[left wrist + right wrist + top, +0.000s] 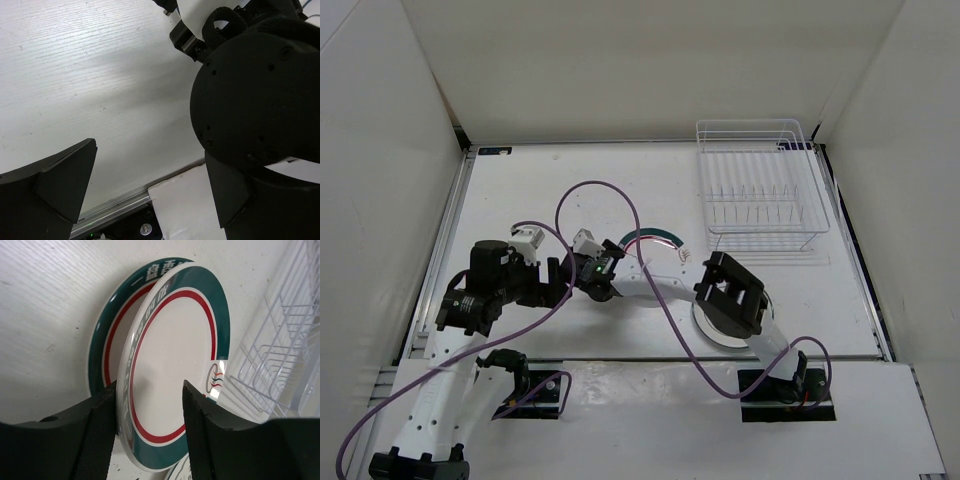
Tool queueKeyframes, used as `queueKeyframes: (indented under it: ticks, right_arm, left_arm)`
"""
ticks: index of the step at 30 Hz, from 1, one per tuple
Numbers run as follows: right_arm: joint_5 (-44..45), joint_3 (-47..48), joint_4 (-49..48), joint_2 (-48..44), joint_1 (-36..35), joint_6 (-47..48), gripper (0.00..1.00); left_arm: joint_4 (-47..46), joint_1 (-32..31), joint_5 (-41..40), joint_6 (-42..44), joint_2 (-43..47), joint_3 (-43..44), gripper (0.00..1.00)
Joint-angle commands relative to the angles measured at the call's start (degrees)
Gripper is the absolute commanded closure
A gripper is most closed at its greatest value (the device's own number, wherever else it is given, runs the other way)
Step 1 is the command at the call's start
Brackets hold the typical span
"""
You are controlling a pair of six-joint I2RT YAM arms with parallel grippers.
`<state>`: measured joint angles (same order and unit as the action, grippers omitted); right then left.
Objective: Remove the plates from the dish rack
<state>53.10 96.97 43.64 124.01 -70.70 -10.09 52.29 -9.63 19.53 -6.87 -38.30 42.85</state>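
Two white plates with green-and-red rims show in the right wrist view. One plate lies flat on the table. The other plate stands tilted over it, its lower rim between my right gripper's fingers. That gripper is open: the rim sits by the left finger, with a gap to the right finger. From above, the green rim shows just past the right gripper. The white wire dish rack stands at the back right, with no plates in it. My left gripper is open over bare table.
A third white plate lies partly under the right arm's elbow. Purple cables loop over the table's middle. The left gripper is close to the right wrist. White walls enclose the table.
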Motion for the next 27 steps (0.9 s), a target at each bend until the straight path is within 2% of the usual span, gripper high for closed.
queueKeyframes:
  ticks: [1, 5, 6, 8, 9, 11, 13, 18, 23, 27]
  right_arm:
    - [-4.3, 3.23, 2.15, -4.03, -0.76, -0.9, 0.45]
    - [-11.43, 2.44, 2.15, -9.39, -0.41, -1.6, 0.36]
    - [-11.79, 2.0, 2.33, -10.0, -0.23, -1.69, 0.27]
    - [-12.14, 1.73, 3.55, -12.29, 0.29, -1.43, 0.22]
    - [-12.23, 1.82, 5.04, -12.64, 0.3, -1.69, 0.14]
    - [-11.88, 2.0, 7.23, -14.49, 0.65, -1.69, 0.1]
    - [-11.53, 1.04, 8.21, -17.29, 1.44, -2.04, 0.1]
    - [-18.12, -5.29, 4.27, -24.07, 2.67, 0.51, 0.1]
    - [-21.28, -9.94, 4.44, -27.84, 4.86, -2.65, 0.1]
    - [-18.84, -11.71, 8.11, -31.79, 7.93, -4.59, 0.1]
  left_arm:
    - [-1.23, -0.39, 0.51, 0.11, 0.42, 0.22, 0.0]
    - [-1.49, -0.3, 0.25, 0.02, 1.04, 0.13, 0.0]
    - [-1.4, -0.22, 0.42, 0.02, 1.13, -0.05, 0.0]
    - [-1.49, -0.3, 0.42, 0.02, 0.86, 0.13, 0.0]
    - [-1.23, -0.22, 0.33, 0.02, 0.86, 0.21, 0.0]
    - [-1.23, -0.22, 0.42, 0.02, 0.86, 0.22, 0.0]
    - [-1.4, -0.22, 0.42, -0.07, 0.86, 0.13, 0.0]
    - [-1.49, -0.22, 0.77, 0.11, 0.77, 0.13, 0.0]
    - [-1.32, -0.3, 0.77, 0.02, 0.69, 0.22, 0.0]
    - [-1.23, -0.3, 0.86, 0.02, 0.51, 0.13, 0.0]
